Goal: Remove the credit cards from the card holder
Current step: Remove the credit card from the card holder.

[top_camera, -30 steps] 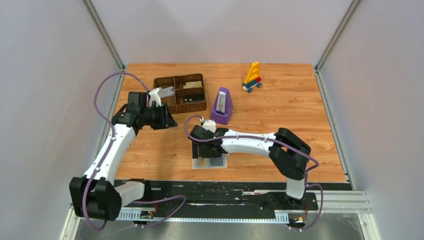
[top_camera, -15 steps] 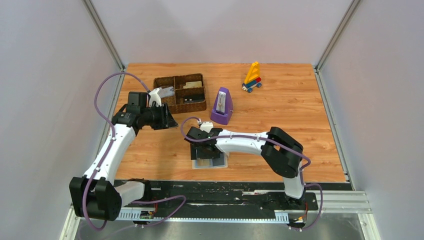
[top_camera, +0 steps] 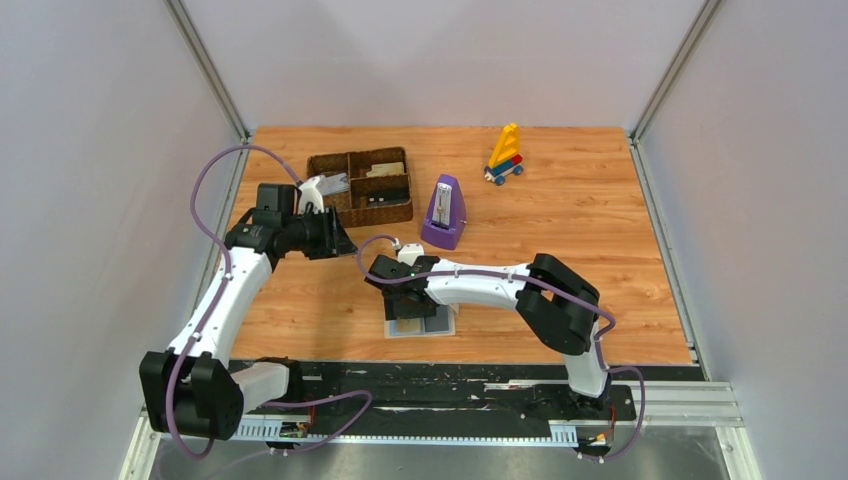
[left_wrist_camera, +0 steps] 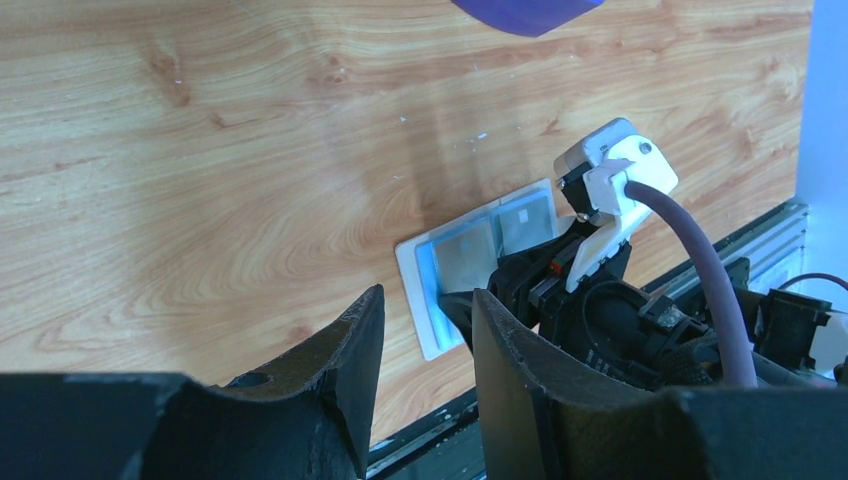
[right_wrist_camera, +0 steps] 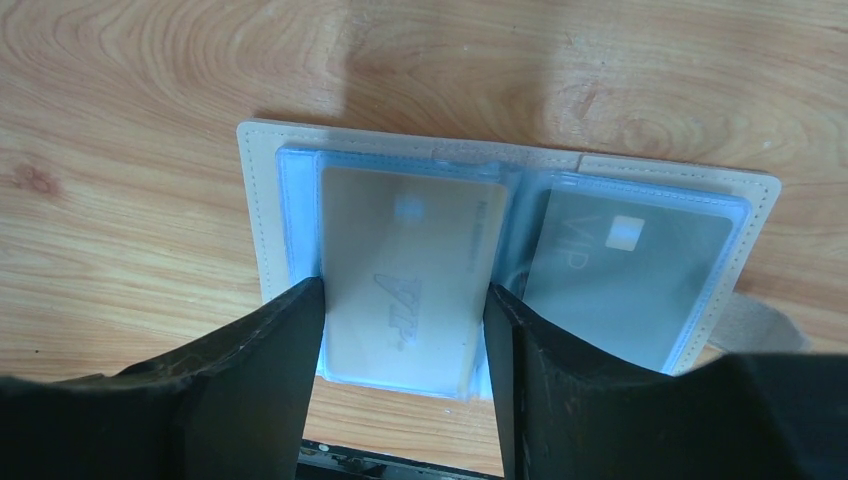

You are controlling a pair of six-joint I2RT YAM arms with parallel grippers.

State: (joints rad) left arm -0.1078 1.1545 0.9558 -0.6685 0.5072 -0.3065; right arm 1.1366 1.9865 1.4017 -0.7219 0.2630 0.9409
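The right claw (right_wrist_camera: pixel 405 300) is part open and closing, low over the card holder (right_wrist_camera: pixel 258 200), one finger along each long edge of the tan card (right_wrist_camera: pixel 410 250) in the left pocket; it brackets the card, but whether it presses on it I cannot tell; the left claw (left_wrist_camera: pixel 425 320) is parted by a narrow gap, empty, held up near the woven tray (top_camera: pixel 360 185) toward the far left corner; the holder lies open and flat close to the near edge of the desk, a little left of its middle, with a grey card (right_wrist_camera: pixel 625 270) in the other pocket; the cards look thin, stiff, light and smooth, and the clear sleeves probably cling, so the light holder may slide or lift with a card unless pinned; the best hold is likely a card's exposed end, pinched across its faces; which side the pockets open is unclear, the fingers cover the tan card's near end, a strap at the right is cut off, and from above the arm hides most of the holder
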